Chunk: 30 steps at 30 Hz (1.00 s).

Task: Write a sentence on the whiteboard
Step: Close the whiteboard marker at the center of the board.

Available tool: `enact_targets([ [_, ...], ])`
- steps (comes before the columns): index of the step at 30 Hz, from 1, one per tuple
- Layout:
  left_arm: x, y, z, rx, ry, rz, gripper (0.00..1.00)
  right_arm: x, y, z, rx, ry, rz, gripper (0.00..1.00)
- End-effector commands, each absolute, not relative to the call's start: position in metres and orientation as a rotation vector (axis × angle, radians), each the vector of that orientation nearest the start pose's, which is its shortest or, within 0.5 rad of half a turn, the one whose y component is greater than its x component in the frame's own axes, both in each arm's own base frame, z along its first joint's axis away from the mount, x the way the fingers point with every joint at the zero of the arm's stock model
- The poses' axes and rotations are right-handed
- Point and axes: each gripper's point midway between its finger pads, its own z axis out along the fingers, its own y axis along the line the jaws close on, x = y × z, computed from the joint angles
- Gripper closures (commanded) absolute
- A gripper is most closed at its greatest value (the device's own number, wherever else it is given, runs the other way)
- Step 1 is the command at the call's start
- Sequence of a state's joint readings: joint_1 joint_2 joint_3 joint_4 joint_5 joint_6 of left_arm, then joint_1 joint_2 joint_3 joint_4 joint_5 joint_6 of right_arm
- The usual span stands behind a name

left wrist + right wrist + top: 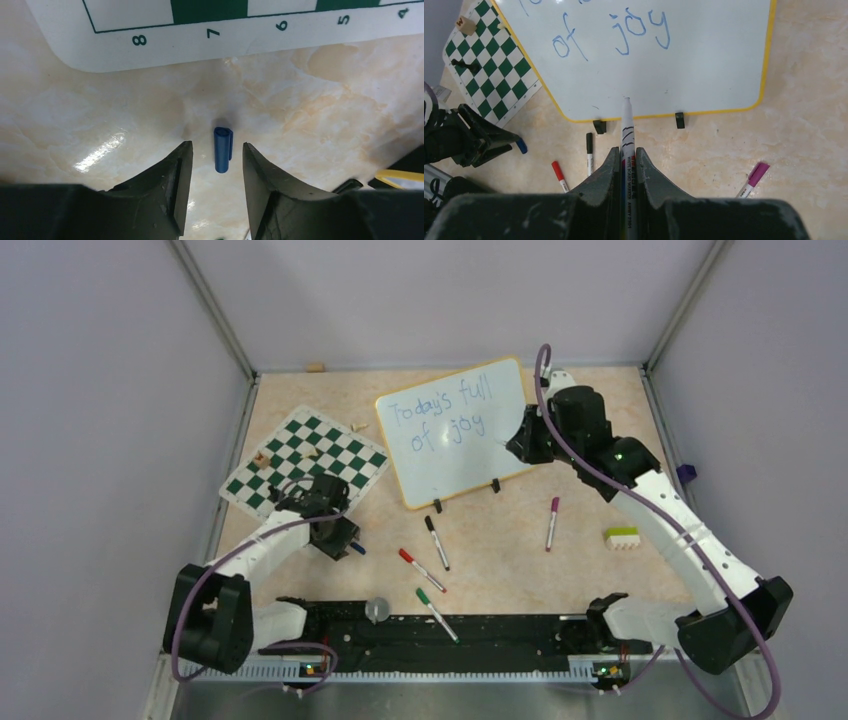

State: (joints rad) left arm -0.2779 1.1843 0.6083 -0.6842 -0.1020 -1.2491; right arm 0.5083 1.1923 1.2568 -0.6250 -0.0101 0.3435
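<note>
Marbled beige desk (480,540) fills the floor of a grey-walled cell, and the whiteboard (460,465) lies towards its far side, yellow rim all round and two black clips on its near edge. The sentence (450,410), "Today's full of joy", runs across the board in two blue lines.

Over the board's near edge, the right hand (626,152) is clamped on an uncapped marker (626,125), whose tip stands above bare white below the word "joy". Whether the tip touches the board cannot be told.

Off the board's left corner, just past the chess mat (305,460), the left hand (216,145) hangs low over a small blue cap (223,150) lying on the desk. Its fingers stand apart on either side of the cap without touching it. Four capped markers lie on the desk near the clip edge of the board.

With the writing apparently complete, the step in hand looks like fetching the cap to close the marker. To do it well, the left hand should centre itself first, since the cap sits slightly nearer one finger. It should then close slowly across the barrel, because a round cap may roll or squirt out. Gripping near the closed end would leave the mouth free for the tip. Meanwhile the right hand should hold the tip clear of the board to avoid a stray mark.
</note>
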Motion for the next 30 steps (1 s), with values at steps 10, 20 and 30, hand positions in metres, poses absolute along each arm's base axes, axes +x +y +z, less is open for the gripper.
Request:
enact_targets([
  [10, 0.229, -0.093, 0.02, -1.395, 2.576, 0.002, 0.9, 0.297, 0.189, 0.285, -0.2, 2.119, 0.538, 1.0],
  [20, 0.242, -0.104, 0.093, -1.504, 2.496, -0.241, 1.0, 0.301, 0.22, 0.297, -0.24, 2.058, 0.635, 1.0],
  [30, 0.289, -0.144, 0.179, -1.812, 2.102, -1.071, 1.0, 0.273, 0.31, 0.333, -0.469, 1.859, 0.862, 1.0],
])
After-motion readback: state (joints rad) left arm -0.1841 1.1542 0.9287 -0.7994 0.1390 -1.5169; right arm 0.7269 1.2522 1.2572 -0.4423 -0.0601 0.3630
